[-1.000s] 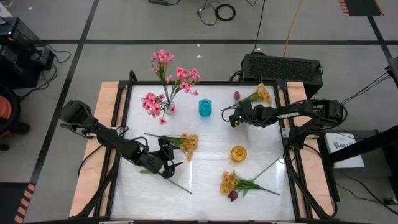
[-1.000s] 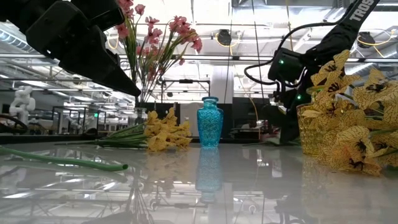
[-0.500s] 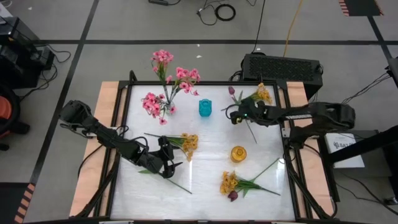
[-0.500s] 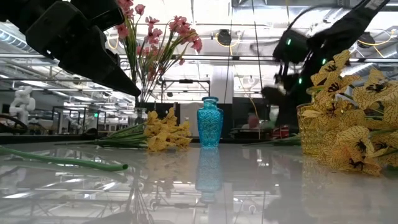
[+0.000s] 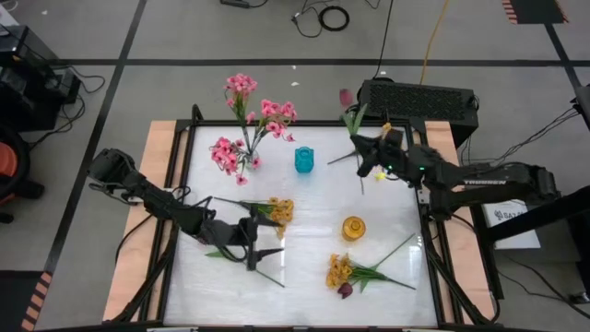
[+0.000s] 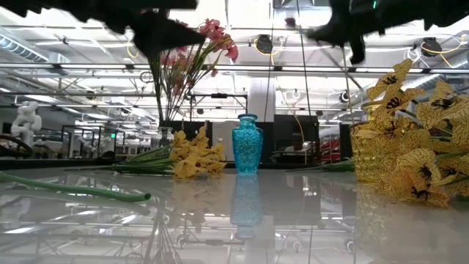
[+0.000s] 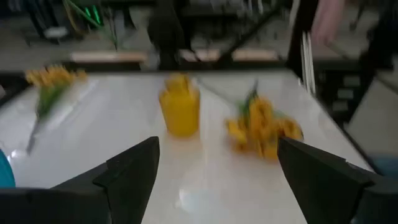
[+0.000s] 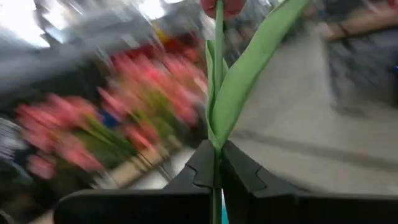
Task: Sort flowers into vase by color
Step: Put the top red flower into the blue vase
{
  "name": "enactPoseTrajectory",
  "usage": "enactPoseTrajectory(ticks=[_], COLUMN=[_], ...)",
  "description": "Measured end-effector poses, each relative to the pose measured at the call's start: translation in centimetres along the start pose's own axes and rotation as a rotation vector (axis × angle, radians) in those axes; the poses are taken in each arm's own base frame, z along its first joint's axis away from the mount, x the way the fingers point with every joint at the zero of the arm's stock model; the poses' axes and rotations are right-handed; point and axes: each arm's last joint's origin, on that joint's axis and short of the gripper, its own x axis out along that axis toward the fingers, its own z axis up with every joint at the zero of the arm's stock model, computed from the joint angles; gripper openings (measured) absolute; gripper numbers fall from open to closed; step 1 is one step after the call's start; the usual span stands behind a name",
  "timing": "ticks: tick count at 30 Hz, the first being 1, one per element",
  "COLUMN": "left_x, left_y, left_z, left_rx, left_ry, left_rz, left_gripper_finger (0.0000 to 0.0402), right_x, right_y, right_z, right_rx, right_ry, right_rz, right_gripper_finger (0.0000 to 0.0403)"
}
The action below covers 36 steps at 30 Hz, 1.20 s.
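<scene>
While your right gripper (image 5: 371, 157) pinches the magenta flower (image 5: 348, 98) by its stem at the table's far right, bloom pointing outward beyond the fingers, the left gripper (image 5: 259, 242), jaws spread, hovers beside the yellow spray (image 5: 279, 211).

Light falls evenly from above in the high view, bright and flat, and the white table (image 5: 304, 249) throws only soft, short shadows beside the yellow flowers (image 5: 343, 271). The low view is backlit by ceiling strip lights; the glossy tabletop mirrors the blue vase (image 6: 247, 144) and carries streaks of glare, while both arms overhead read as dark, smeared silhouettes. The left wrist view is dim and soft throughout, the yellow vase (image 7: 180, 111) blurred. The right wrist view is heavily motion-blurred: pink flowers (image 8: 124, 112) smear into streaks, with blown-out highlights in one corner, and only the green stem (image 8: 218, 93) close by stays fairly crisp.
</scene>
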Motion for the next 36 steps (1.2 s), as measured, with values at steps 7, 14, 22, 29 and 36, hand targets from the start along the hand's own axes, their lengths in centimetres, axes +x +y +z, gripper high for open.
enactPoseTrajectory(ticks=[7,14,22,29,36], left_x=[1.8,3.0,3.4,5.2,6.3], left_y=[2.2,4.3,6.0,6.4,7.2], left_z=[3.9,8.9,11.1,9.4,8.8], left_rx=[-0.020,-0.003,-0.090,-0.090,-0.093], left_ry=[-0.085,-0.187,-0.229,-0.157,-0.177], left_rz=[0.060,0.106,0.124,0.049,0.080], left_gripper_finger=[0.0331,0.0331,0.0331,0.0331,0.0331], right_x=[-0.2,0.4,0.5,1.9,3.3], right_y=[2.7,4.6,5.8,8.3,10.9], right_z=[1.6,0.0,-0.5,-1.4,-2.1], right_rx=[-0.018,-0.061,-0.020,-0.018,-0.079], right_ry=[-0.221,-0.250,-0.362,-0.373,-0.370], right_rz=[0.308,0.462,0.532,0.577,0.600], right_gripper_finger=[0.0004,0.0004,0.0004,0.0004,0.0004])
